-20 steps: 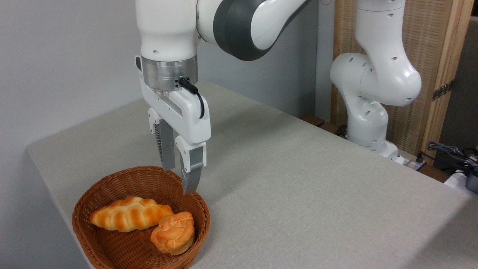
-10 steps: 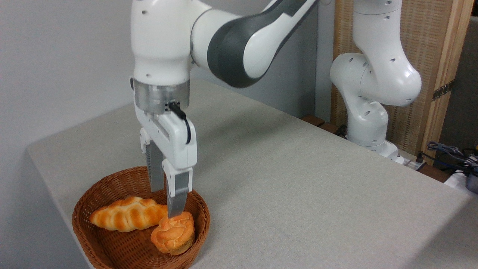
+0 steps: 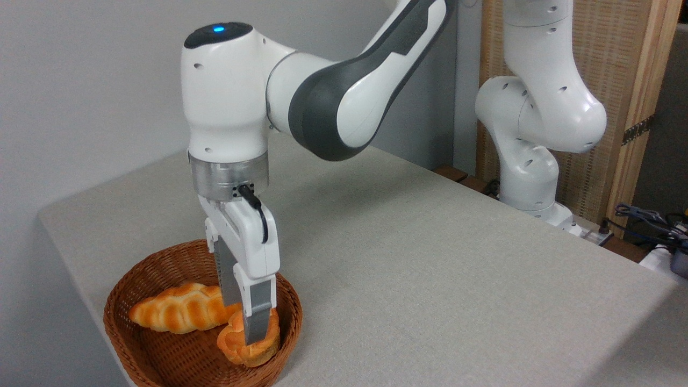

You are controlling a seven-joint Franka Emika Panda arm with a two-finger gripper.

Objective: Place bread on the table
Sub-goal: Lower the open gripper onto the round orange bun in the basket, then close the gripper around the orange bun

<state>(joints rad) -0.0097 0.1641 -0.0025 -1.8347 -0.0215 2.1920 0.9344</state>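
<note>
Down in the basket [image 3: 134,301], pincer [image 3: 244,328] straddles bread [image 3: 236,344]; grip unclear.

Small orange-golden knotted bread [image 3: 236,344] low in basket; grey-beige table [image 3: 430,279] beneath.

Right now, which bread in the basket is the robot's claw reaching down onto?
The small round bun with the swirled top; the end effector is down on it. The longer braided loaf lies beside it.
</note>
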